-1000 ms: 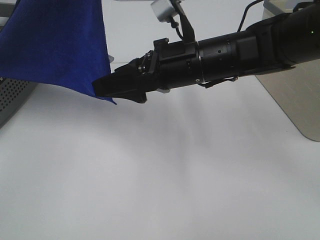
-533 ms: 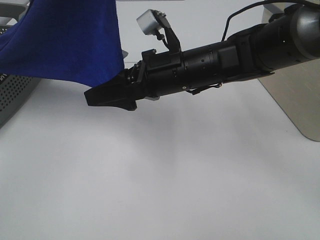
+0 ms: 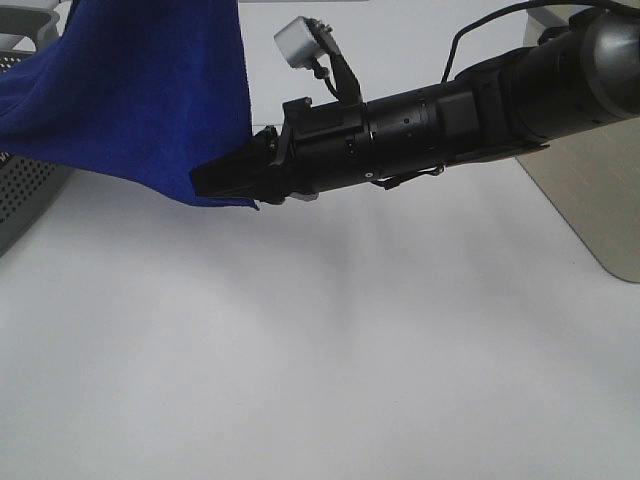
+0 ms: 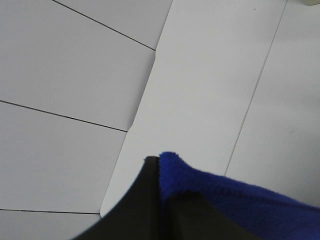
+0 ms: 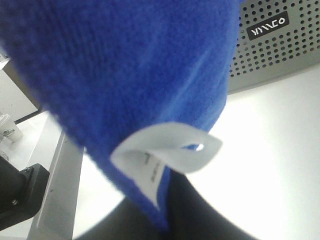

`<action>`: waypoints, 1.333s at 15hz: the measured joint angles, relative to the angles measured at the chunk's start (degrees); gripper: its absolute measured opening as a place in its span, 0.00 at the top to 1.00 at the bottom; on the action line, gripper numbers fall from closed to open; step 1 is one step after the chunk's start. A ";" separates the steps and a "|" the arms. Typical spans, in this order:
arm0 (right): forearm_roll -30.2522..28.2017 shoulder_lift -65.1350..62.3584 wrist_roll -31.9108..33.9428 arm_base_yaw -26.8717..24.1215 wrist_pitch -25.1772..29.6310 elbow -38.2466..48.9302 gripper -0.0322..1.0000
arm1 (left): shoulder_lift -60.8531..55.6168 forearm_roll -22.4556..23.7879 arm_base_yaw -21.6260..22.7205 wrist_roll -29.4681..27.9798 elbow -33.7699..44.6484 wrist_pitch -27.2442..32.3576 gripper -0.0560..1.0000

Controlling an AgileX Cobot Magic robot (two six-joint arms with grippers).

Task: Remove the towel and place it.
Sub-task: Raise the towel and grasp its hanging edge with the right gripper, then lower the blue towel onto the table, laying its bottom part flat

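**Towel lifted, not yet placed: both grippers on the cloth**

I am reading the right gripper [image 3: 225, 180] as clamped on the lower corner of the towel [image 3: 140, 90], with the jaws closed flat on the hem. In the right wrist view the white tag [image 5: 165, 150] is curling out just beside the dark finger, so this is the tagged corner. The left gripper [image 4: 156, 172] is out of frame in the high view. Its wrist view is showing blue plush coming out where the two black fingers meet, so I am judging it closed on another edge, higher up.

The towel is hanging in the air at the left of the scene, stretching up out of the picture. Its lower hem is sagging over the perforated basket [image 3: 25, 195], and I cannot tell whether cloth and basket are touching.

Progress: I am counting the removal as largely done. Placing is all to come: carrying, lowering, spreading and letting go.

Room: the table [image 3: 350, 350] is showing bare white below and in front of the right arm, and that is the widest room on offer. The grey slab [image 3: 590, 200] is standing well apart at the right. I am watching the basket rim as the nearest edge that could snag the hem
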 joint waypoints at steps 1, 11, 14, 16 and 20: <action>0.00 0.00 0.63 0.00 0.00 0.00 0.95 | 0.00 0.00 0.00 0.00 0.00 0.00 0.95; -5.27 -4.30 24.12 0.00 -5.90 0.00 0.95 | 0.00 -3.44 0.00 -1.78 0.00 0.00 0.95; -21.26 -11.23 38.39 0.00 -10.71 0.00 0.95 | 0.00 -3.61 0.00 -5.33 0.00 0.00 0.95; -35.52 -16.21 50.53 0.00 -11.40 -0.80 0.95 | 0.00 -3.61 0.00 -7.28 0.00 -0.11 0.95; -65.03 -21.20 75.92 0.00 -4.30 -10.03 0.95 | 0.00 -2.64 0.00 -11.69 0.00 -0.17 0.95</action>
